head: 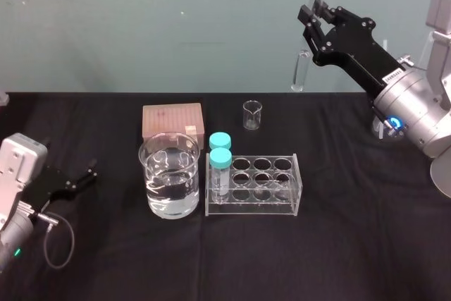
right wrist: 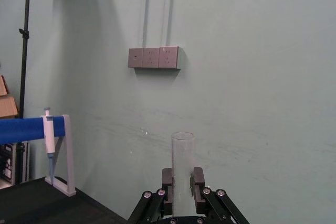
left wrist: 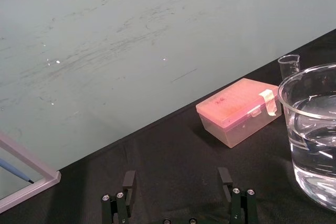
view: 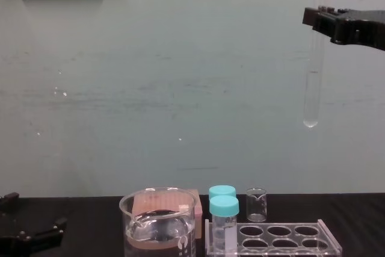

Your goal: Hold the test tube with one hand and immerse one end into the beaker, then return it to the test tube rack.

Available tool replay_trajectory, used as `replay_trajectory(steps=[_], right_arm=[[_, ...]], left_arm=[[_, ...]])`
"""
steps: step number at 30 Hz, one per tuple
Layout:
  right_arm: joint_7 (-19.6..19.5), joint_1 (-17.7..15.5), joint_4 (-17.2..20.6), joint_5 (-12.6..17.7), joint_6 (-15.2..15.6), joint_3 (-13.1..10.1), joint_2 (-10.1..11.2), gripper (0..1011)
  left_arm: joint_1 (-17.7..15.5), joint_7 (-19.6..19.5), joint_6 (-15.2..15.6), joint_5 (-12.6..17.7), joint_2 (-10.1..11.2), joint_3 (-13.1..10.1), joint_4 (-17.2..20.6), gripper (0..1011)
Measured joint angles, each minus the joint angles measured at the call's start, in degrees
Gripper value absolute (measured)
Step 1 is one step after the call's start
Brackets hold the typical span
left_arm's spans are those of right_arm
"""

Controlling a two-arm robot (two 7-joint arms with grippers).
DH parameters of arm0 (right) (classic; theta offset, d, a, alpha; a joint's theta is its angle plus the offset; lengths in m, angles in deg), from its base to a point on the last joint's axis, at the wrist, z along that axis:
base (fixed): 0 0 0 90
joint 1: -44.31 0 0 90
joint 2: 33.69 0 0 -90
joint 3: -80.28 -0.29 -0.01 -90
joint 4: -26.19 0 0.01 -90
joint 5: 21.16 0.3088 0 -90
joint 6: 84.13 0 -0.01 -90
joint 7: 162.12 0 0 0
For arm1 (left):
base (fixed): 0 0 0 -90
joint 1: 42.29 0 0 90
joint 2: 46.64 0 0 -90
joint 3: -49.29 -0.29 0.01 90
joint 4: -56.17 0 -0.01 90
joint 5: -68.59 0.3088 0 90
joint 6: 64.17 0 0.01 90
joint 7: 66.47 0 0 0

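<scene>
Holding the test tube (view: pixel 313 76) clenched at upper right, the right gripper (head: pixel 312 10) should next dip it into the beaker (head: pixel 169 177); the left gripper (head: pixel 83 180) idles released, lower left.

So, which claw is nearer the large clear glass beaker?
Left. The left claw sits low over the black table, left of the beaker; the right claw is raised far right, gripping a slim clear glass test tube.
</scene>
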Motion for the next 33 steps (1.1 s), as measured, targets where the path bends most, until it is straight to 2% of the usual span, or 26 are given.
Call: replay_trajectory(steps=[33], right_arm=[[-0.5,-0.6,0.2,-0.1,0.6,-0.3,-0.2,224]], left_arm=[[0.0,0.0,0.0,0.0,0.0,0.0,0.0,1000]])
